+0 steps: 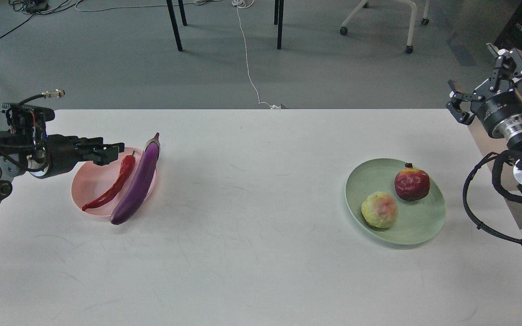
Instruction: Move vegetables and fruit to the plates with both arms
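The purple eggplant lies across the right side of the pale pink plate, its lower end over the rim. The red chili pepper lies on the same plate, left of the eggplant. The dark red pomegranate and the yellow-green blushed fruit sit on the pale green plate. My left gripper is open and empty, just above the pink plate's upper left edge, near the chili's stem. My right gripper is open and empty, raised beyond the table's right edge, well above the green plate.
The white table carries only the two plates. Beyond its far edge are grey floor, black table legs, a white cable and a wheeled chair base. My right arm's cable loop hangs at the table's right edge.
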`<act>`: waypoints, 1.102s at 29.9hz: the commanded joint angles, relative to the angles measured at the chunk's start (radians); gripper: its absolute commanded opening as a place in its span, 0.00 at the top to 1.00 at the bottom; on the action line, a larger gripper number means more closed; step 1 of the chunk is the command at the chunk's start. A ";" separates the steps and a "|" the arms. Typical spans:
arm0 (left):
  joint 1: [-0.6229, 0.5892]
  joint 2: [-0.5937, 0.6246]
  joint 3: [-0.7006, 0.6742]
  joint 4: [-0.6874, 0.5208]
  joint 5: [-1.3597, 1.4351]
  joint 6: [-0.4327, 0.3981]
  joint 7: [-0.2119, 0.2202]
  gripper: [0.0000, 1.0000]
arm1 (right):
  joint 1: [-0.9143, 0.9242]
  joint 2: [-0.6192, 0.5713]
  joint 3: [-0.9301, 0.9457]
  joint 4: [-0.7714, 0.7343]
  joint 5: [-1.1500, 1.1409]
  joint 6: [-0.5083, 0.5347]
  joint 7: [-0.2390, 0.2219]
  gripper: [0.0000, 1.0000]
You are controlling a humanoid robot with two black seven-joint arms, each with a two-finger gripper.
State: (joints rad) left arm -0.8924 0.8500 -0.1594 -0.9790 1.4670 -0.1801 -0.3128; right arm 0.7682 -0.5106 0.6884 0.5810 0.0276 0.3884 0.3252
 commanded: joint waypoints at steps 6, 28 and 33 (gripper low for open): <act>-0.003 -0.097 -0.209 0.137 -0.741 0.001 -0.003 0.02 | 0.013 0.000 0.115 -0.006 0.002 -0.002 0.000 0.00; -0.046 -0.439 -0.608 0.473 -1.488 -0.167 0.038 0.02 | 0.111 0.116 0.267 -0.119 0.117 0.032 -0.210 0.01; -0.011 -0.474 -0.608 0.530 -1.574 -0.239 0.049 0.02 | 0.097 0.139 0.272 -0.150 0.123 0.069 -0.199 0.01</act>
State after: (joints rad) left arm -0.9301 0.3960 -0.7671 -0.4658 -0.0673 -0.3849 -0.2669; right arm 0.8766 -0.3876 0.9574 0.4425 0.1465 0.4445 0.1158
